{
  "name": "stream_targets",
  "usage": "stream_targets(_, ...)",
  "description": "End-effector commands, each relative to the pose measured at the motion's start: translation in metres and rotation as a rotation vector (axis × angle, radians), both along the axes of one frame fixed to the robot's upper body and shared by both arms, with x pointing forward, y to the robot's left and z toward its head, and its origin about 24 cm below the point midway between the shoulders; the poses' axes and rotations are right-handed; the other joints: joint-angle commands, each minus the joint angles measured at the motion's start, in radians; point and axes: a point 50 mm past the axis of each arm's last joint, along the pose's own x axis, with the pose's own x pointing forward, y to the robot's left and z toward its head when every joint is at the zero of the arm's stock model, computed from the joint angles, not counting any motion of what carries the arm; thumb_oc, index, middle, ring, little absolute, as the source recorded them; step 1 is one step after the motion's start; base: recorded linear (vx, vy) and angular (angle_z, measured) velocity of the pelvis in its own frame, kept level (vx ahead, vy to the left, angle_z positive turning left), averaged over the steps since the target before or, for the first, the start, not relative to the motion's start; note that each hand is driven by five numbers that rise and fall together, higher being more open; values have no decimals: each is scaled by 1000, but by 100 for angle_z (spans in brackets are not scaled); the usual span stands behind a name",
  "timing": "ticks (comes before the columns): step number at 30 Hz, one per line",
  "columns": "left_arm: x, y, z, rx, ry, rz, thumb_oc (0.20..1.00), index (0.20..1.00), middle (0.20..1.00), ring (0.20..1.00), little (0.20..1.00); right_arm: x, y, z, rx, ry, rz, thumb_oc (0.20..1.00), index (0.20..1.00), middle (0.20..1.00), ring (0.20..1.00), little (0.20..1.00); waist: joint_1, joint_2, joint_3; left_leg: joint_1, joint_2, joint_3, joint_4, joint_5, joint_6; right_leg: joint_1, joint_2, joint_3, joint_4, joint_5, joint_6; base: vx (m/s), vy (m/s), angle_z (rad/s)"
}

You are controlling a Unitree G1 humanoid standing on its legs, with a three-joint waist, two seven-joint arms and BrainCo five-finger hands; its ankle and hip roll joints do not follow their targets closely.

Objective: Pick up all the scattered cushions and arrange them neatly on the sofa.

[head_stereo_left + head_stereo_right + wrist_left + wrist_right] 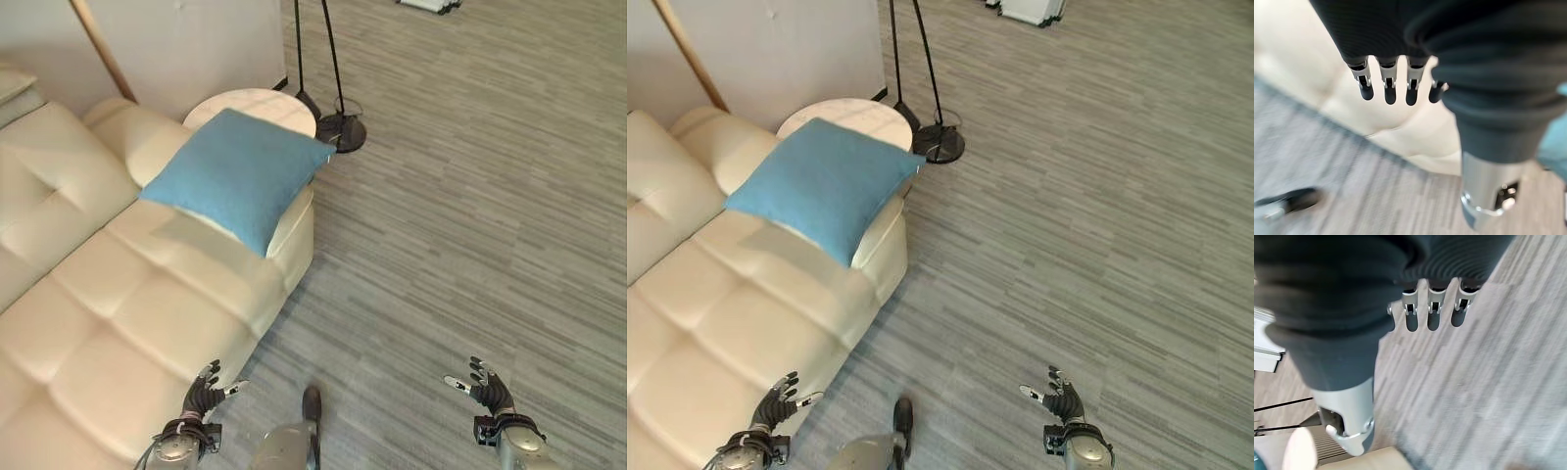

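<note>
A blue square cushion [238,174] leans on the armrest at the far end of the cream tufted sofa [108,313], one corner hanging past the armrest. My left hand [204,394] hovers low at the sofa's near front edge, fingers straight and spread, holding nothing. My right hand [482,385] hangs over the grey carpet to the right, also open and empty. In the left wrist view the fingers [1387,90] point at the cream sofa [1352,117]. The right wrist view has straight fingers [1432,318] over bare carpet.
A round white side table [257,106] stands behind the sofa's armrest. A black floor-lamp base [341,131] and its poles sit just right of that table. A wooden pole [102,49] leans on the white wall. Grey striped carpet [460,225] spreads across the right side.
</note>
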Motion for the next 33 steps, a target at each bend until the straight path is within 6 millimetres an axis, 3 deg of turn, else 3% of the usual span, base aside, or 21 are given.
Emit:
stream_targets(1, -3, 10, 9, 34, -45, 16, 1000, 1000, 1000, 1000, 1000, 19, 0, 15, -1, -102, 11, 1000, 1000, 1000, 1000, 1000, 21, 27, 4, -6, 73, -7, 74, -88, -64, -53, 16, -33, -209, 289, -4, 346, 204, -13)
stream_targets(2, -5, 10, 7, 30, -39, 23, 1000, 1000, 1000, 1000, 1000, 20, -1, 15, 0, -100, 12, 1000, 1000, 1000, 1000, 1000, 7, 35, 9, 23, 69, -20, 65, -97, -64, -73, 14, -54, -216, 270, -11, 478, 156, -11)
stream_targets(4, -7, 10, 3, 19, -25, 39, 1000, 1000, 1000, 1000, 1000, 21, -5, 17, -14, -101, 2, 1000, 1000, 1000, 1000, 1000, -34, 54, 23, 120, 58, -52, 40, -143, -73, -156, 8, -110, -377, 249, -18, 581, 12, 26)
stream_targets(5, -7, 11, 3, 20, -22, 53, 1000, 1000, 1000, 1000, 1000, 22, -6, 18, -16, -101, 0, 1000, 1000, 1000, 1000, 1000, -50, 48, 36, 156, 40, -71, 38, -162, -78, -198, 8, -100, -480, 288, -3, 561, -78, 43)
stream_targets(7, -5, 12, 3, 22, -30, 66, 1000, 1000, 1000, 1000, 1000, 23, -5, 18, -21, -103, 6, 1000, 1000, 1000, 1000, 1000, -66, 51, 47, 191, 34, -97, 36, -182, -88, -227, 12, -85, -555, 318, 16, 392, -93, 46)
stream_targets(10, -5, 13, 4, 25, -43, 87, 1000, 1000, 1000, 1000, 1000, 21, -6, 17, -40, -90, 21, 1000, 1000, 1000, 1000, 1000, -87, 54, 50, 238, 36, -142, 37, -211, -100, -262, 21, -35, -586, 350, 29, 362, -132, 63)
stream_targets(13, -5, 14, 4, 31, -44, 87, 1000, 1000, 1000, 1000, 1000, 13, -6, 12, -25, -67, 17, 1000, 1000, 1000, 1000, 1000, -100, 52, 35, 295, 50, -199, 37, -243, -121, -246, 32, 16, -565, 364, 18, 392, -238, 77)
stream_targets(14, -5, 13, 3, 30, -39, 83, 1000, 1000, 1000, 1000, 1000, 12, -6, 11, -22, -60, 14, 1000, 1000, 1000, 1000, 1000, -103, 52, 27, 299, 61, -204, 43, -242, -131, -239, 33, 9, -556, 365, 11, 423, -380, 138)
stream_targets(15, -5, 11, 2, 18, -39, 91, 1000, 1000, 1000, 1000, 1000, 12, -8, 10, -28, -54, 13, 1000, 1000, 1000, 1000, 1000, -105, 59, 14, 286, 93, -209, 91, -201, -163, -216, 43, -4, -543, 357, -4, 400, -474, 159)
stream_targets(16, -2, 9, 2, -2, -49, 103, 1000, 1000, 1000, 1000, 1000, 16, -11, 14, -27, -75, 8, 1000, 1000, 1000, 1000, 1000, -101, 55, 16, 211, 120, -193, 231, -121, -190, -176, 42, -30, -549, 336, -28, 362, -460, 142)
stream_targets(18, -2, 8, 1, -16, -51, 115, 1000, 1000, 1000, 1000, 1000, 16, -12, 15, -27, -78, 5, 1000, 1000, 1000, 1000, 1000, -102, 54, 13, 184, 137, -175, 262, -105, -192, -159, 48, -41, -555, 318, -41, 153, -240, 78)
stream_targets(19, 1, 7, -1, -33, -51, 137, 1000, 1000, 1000, 1000, 1000, 16, -16, 14, -38, -67, -9, 1000, 1000, 1000, 1000, 1000, -90, 40, 18, 116, 150, -132, 305, -101, -181, -117, 47, -66, -569, 287, -59, 176, -233, 59)
stream_targets(24, 3, 9, -2, -29, -45, 157, 1000, 1000, 1000, 1000, 1000, 13, -24, 13, -46, -54, -58, 1000, 1000, 1000, 1000, 1000, -72, 19, 18, 28, 121, -34, 228, -145, -161, -57, 44, -118, -588, 250, -68, 109, -124, 24)
stream_targets(27, -4, 11, -5, -30, -28, 174, 1000, 1000, 1000, 1000, 1000, 10, -26, 10, -44, -41, -75, 1000, 1000, 1000, 1000, 1000, -72, 26, 14, 64, 134, 24, 164, -141, -163, -42, 51, -147, -584, 238, -67, 79, -19, 64)
stream_targets(28, -14, 14, -10, -25, 11, 180, 1000, 1000, 1000, 1000, 1000, 4, -29, 9, -49, -32, -94, 1000, 1000, 1000, 1000, 1000, -73, 31, -2, 102, 139, 77, 117, -142, -161, -9, 48, -196, -592, 230, -61, 98, 22, 63)
stream_targets(33, -28, 15, -16, -24, 51, 190, 1000, 1000, 1000, 1000, 1000, 11, -31, 17, -95, -60, -71, 1000, 1000, 1000, 1000, 1000, -53, 28, -27, 158, 118, 67, 27, -133, -148, 24, 49, -222, -611, 231, -47, 105, 83, 39)
